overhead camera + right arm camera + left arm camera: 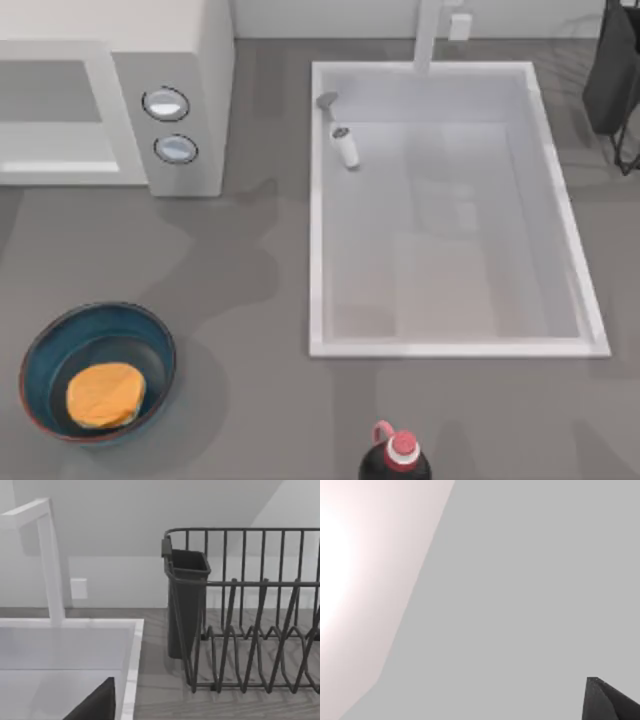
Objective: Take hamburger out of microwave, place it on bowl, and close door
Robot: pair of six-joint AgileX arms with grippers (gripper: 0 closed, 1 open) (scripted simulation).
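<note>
While hamburger point(105, 393) rests in bowl point(40, 345), fingers' state: cannot tell.

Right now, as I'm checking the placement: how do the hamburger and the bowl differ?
The hamburger is orange-tan and smooth; the bowl is blue-teal with a thin reddish rim. The hamburger is a low, flat dome, far narrower than the deep bowl. The hamburger lies inside; the bowl sits on the table. Both are round.

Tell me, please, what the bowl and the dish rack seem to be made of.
The bowl looks like glazed ceramic: a smooth blue-teal wall with a thin reddish rim, though plastic is possible. The dish rack looks like dark coated metal wire: thin, evenly bent bars.
</note>
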